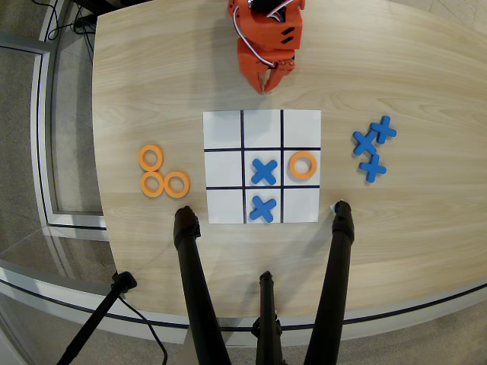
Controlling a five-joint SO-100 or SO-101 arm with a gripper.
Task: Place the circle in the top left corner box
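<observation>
**Rings unpicked, gripper parked above the grid**

Three spare rings lay on the bare table left of the grid in the overhead view: one (151,157) farthest up, one (152,184) just below it, and one (176,183) nearest the paper. The two lower rings touched or nearly touched. Any of them could serve as the circle; none was held. The top left box (222,129) was empty. A fourth ring (303,165) already sat in the middle right cell, with one X (264,172) in the centre cell and another X (262,208) in the bottom middle cell. Three loose X pieces (371,146) lay right of the grid.

The gripper (268,84) hovered just beyond the grid's top edge, near the middle column, well apart from the rings, which lay down and to the left of it. Its jaws looked drawn together with nothing between them, though the angle left some doubt.

The likely trouble was the clustering: closing on one of the lower rings could nudge or drag its neighbour. A careless release might also leave the ring straddling a black line.
</observation>
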